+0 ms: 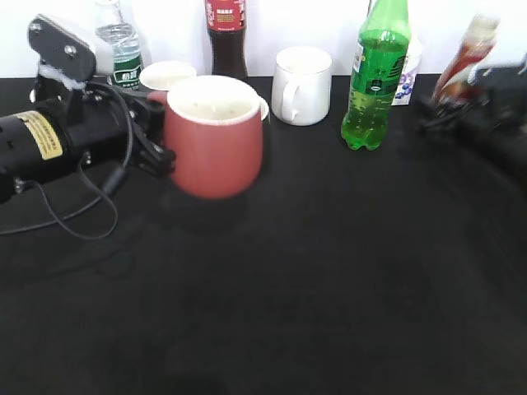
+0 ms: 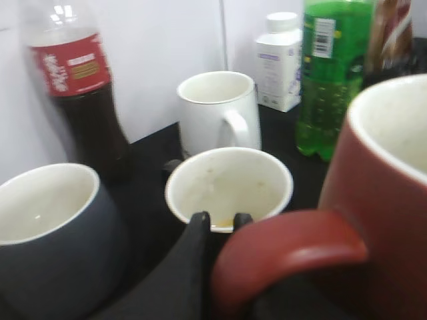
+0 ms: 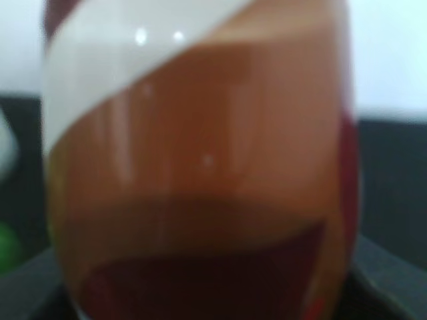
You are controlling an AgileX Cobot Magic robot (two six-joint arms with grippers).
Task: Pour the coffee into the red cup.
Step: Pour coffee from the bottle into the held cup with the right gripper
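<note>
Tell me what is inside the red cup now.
The red cup shows only its off-white inner wall near the rim, no liquid there. Its bottom is hidden by the rim, so I cannot confirm it is empty.

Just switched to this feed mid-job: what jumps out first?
The red cup dominates left of centre, with the left gripper at its handle. At the far right the coffee bottle leans, blurred, at the right arm, filling the right wrist view. A bright green soda bottle stands upright between them.
</note>
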